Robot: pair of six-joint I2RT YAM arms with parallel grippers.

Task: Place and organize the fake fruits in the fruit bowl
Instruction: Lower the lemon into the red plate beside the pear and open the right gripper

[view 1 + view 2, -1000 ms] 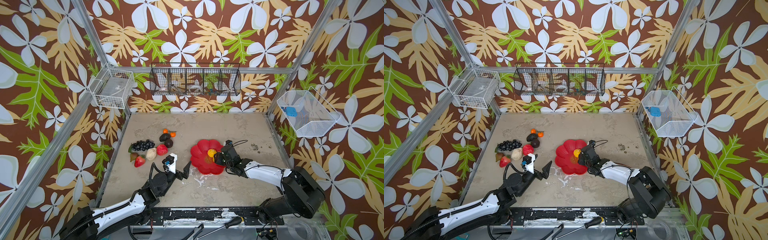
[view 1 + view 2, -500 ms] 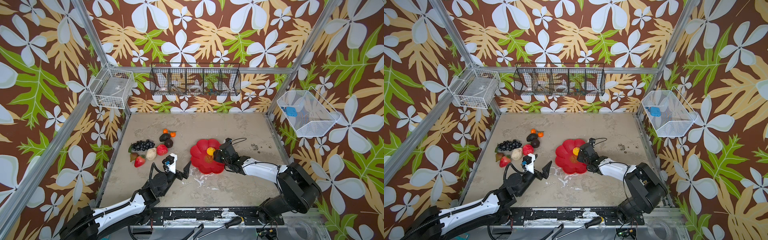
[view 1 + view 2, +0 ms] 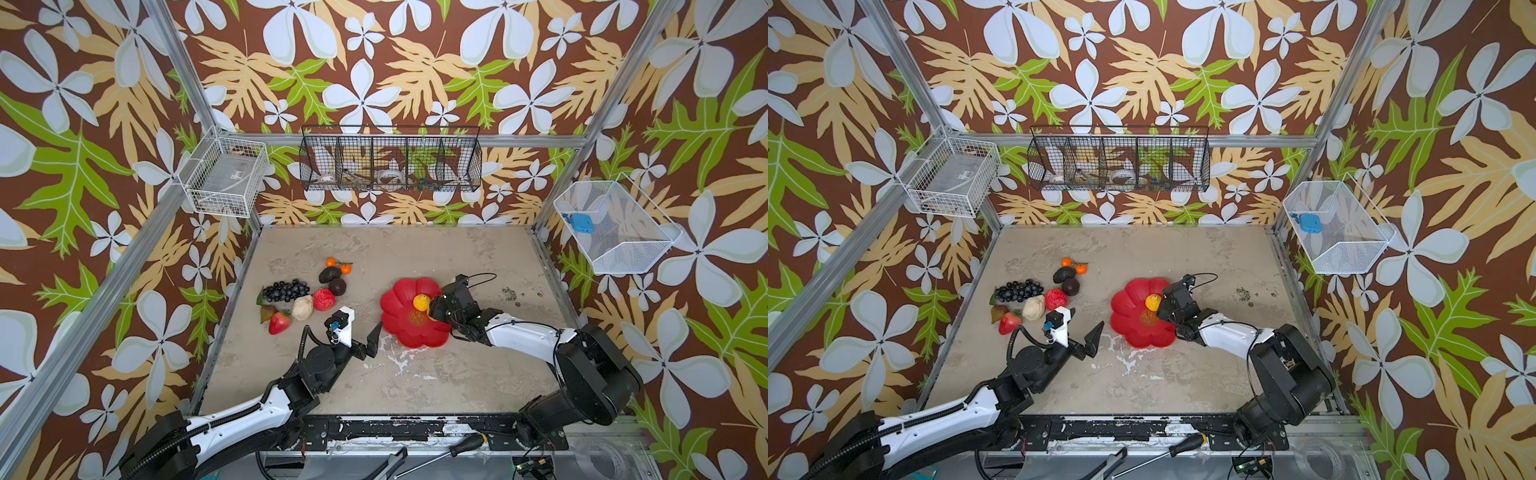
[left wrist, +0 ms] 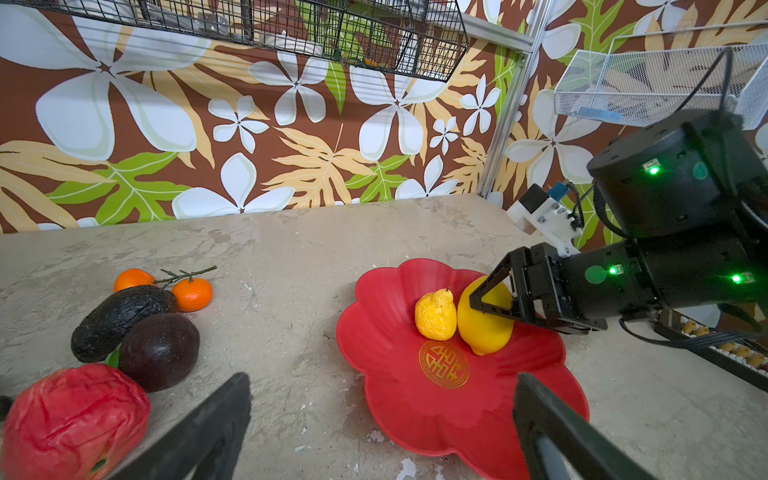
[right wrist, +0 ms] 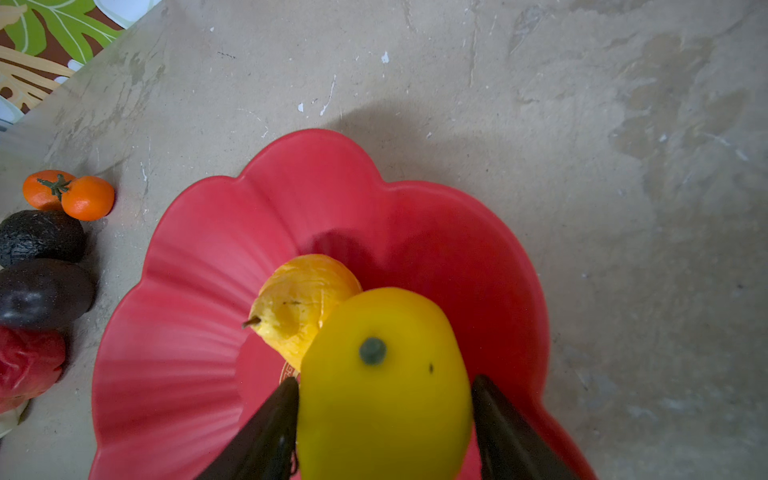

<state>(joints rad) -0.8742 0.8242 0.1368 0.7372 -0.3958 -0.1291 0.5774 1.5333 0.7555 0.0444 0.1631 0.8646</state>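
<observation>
Left pincer [image 4: 382, 376] gapes empty; my right pincer [image 5: 384, 381] flanks the smooth yellow plastic lemon [image 5: 382, 332] in the glossy red scalloped bowl [image 5: 187, 291], gripping or slack I can't tell, so backing out may drag that lemon out.

Twin overhead views; wrist cameras close, sharing bowl [image 4: 386, 374] [image 5: 187, 332].

In the bowl [image 3: 395, 328] one lemon [image 4: 484, 328] touches another lemon [image 4: 435, 316]; remaining fruits [image 3: 324, 299] cluster near the worktop [image 3: 415, 382] left edge.
</observation>
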